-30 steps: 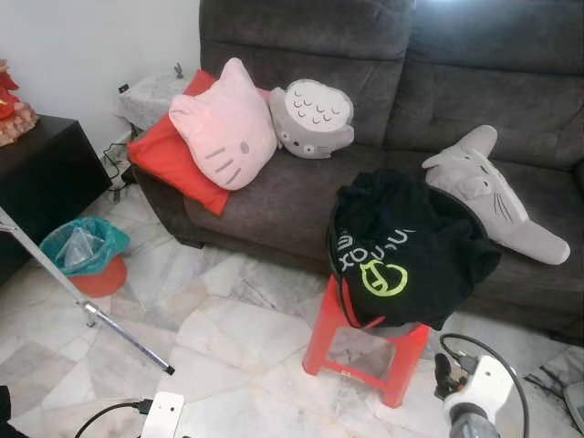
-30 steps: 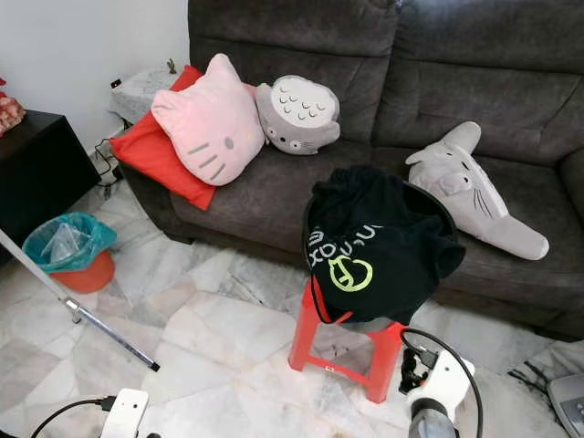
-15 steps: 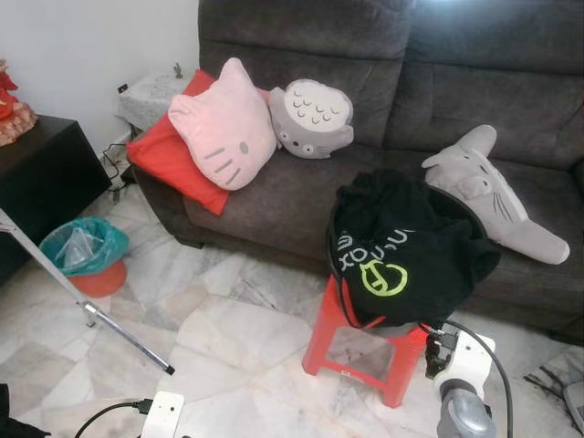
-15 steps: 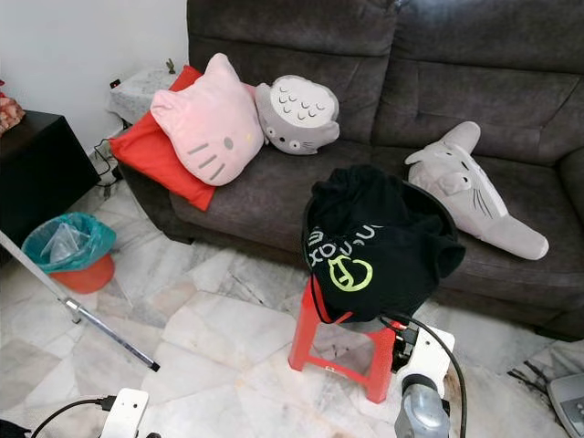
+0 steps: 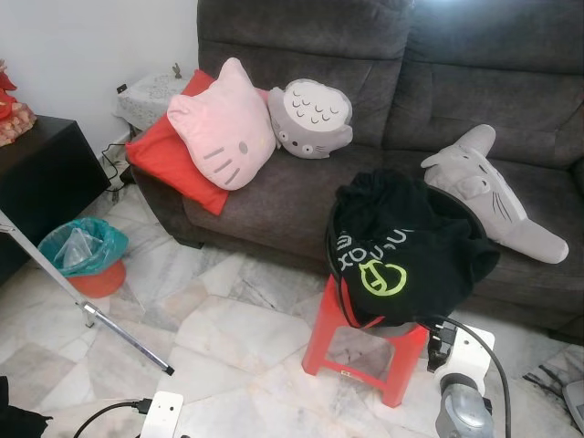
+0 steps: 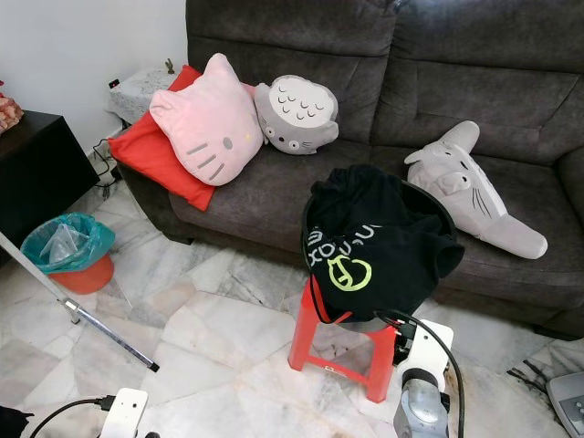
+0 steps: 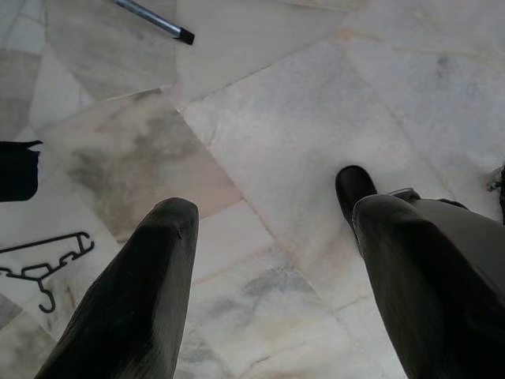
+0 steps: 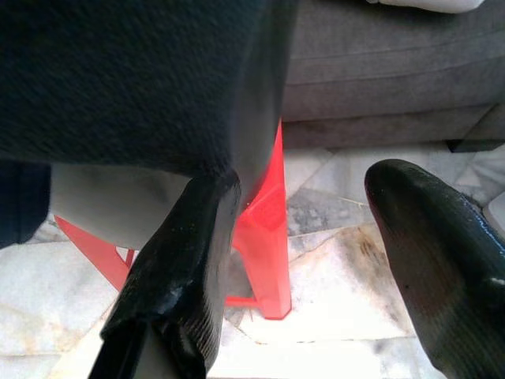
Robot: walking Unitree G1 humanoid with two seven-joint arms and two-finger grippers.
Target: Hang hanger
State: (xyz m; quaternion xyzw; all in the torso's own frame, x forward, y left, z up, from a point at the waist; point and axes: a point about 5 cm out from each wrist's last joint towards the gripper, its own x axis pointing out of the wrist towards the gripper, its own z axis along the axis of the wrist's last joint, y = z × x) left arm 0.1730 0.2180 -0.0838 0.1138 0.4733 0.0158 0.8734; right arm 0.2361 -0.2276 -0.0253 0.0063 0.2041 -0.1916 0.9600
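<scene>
A black garment (image 5: 406, 246) with a green logo is heaped over a round container on a red stool (image 5: 360, 351) in front of the sofa. My right arm's white wrist (image 5: 464, 351) is low beside the stool's right corner. In the right wrist view, my right gripper (image 8: 304, 185) is open just under the garment's hanging hem (image 8: 142, 79), next to a stool leg (image 8: 264, 237). My left gripper (image 7: 272, 209) hangs open over the marble floor. A black hanger (image 7: 43, 257) lies flat on the tiles near it.
A dark grey sofa (image 5: 301, 187) holds a pink cat cushion (image 5: 224, 128), a red cushion, a grey owl plush and a long grey plush (image 5: 493, 192). A teal-lined bin (image 5: 84, 255) and a slanted metal pole (image 5: 91, 310) stand left. A black cabinet (image 5: 41, 178) is at far left.
My right arm has risen and moved in toward the stool, ending just under the garment's edge. The left arm has stayed put.
</scene>
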